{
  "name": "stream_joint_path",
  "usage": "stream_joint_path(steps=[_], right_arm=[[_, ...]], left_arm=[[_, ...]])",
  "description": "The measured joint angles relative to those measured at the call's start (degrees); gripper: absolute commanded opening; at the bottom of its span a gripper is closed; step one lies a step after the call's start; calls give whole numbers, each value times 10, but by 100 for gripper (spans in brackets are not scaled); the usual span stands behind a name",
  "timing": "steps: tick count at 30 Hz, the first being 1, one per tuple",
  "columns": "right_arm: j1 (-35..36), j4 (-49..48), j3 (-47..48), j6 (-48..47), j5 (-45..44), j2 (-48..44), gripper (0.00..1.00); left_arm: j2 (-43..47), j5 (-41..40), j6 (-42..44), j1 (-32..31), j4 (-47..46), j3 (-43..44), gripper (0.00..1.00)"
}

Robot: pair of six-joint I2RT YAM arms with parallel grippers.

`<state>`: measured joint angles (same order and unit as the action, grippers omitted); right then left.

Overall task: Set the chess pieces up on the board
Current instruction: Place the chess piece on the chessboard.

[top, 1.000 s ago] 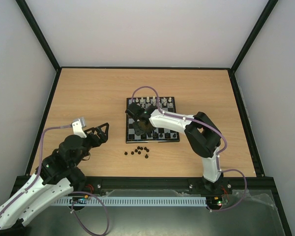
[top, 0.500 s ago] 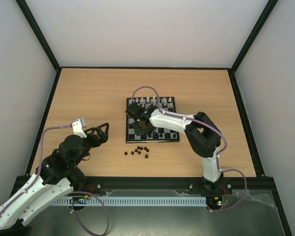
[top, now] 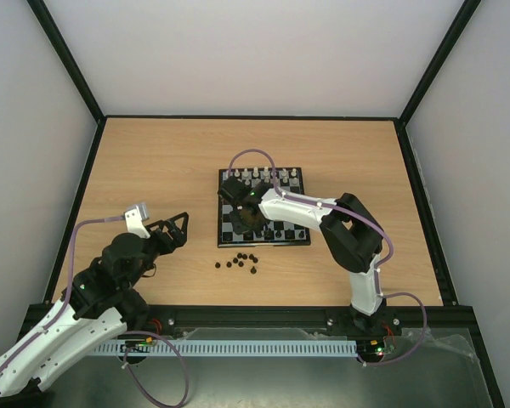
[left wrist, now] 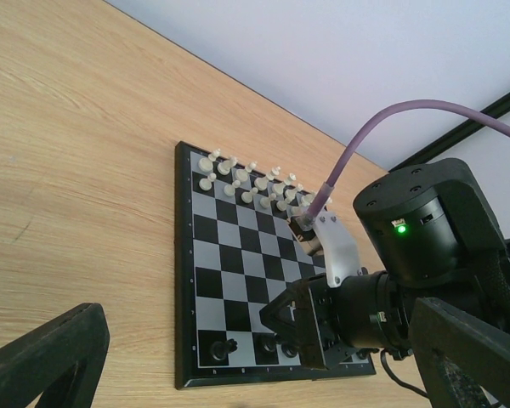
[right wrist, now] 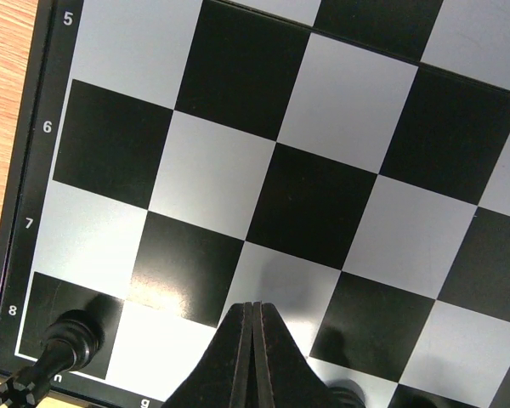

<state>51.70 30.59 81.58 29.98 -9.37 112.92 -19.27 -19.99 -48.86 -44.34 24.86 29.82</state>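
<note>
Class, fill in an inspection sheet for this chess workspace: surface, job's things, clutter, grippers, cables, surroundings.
Surface: light wooden table.
Job's things: board mid-table; black chess pieces, some loose just off its near edge, a few on its near rows; white pieces on far rows.
Clutter: nothing seen.
Grippers: left gripper open, left of the board; right gripper shut, low over the board, nothing seen held.
Cables: purple cable looping along each arm.
Surroundings: white walls, black frame.

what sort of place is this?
Probably a lab robot cell: wooden table boxed in by white panels, left arm and right arm bolted at its near edge, chessboard as prop.
</note>
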Motion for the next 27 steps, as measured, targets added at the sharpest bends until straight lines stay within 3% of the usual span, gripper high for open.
stream_joint_path(steps=[12, 17, 21, 24, 27], right_arm=[[0, -2, -2, 2, -1, -24, 34], [0, -12, -11, 7, -8, -59, 65], [0, -24, -48, 3, -3, -122, 79], [7, -25, -73, 2, 1, -180, 97], [25, -25, -100, 5, -2, -228, 99]], left_arm=[[-1, 0, 0, 0, 0, 0, 99], [-2, 0, 0, 0, 0, 0, 100], [-5, 1, 5, 0, -1, 0, 100], [-6, 9, 16, 0, -3, 0, 100], [-9, 13, 27, 0, -4, 2, 99]])
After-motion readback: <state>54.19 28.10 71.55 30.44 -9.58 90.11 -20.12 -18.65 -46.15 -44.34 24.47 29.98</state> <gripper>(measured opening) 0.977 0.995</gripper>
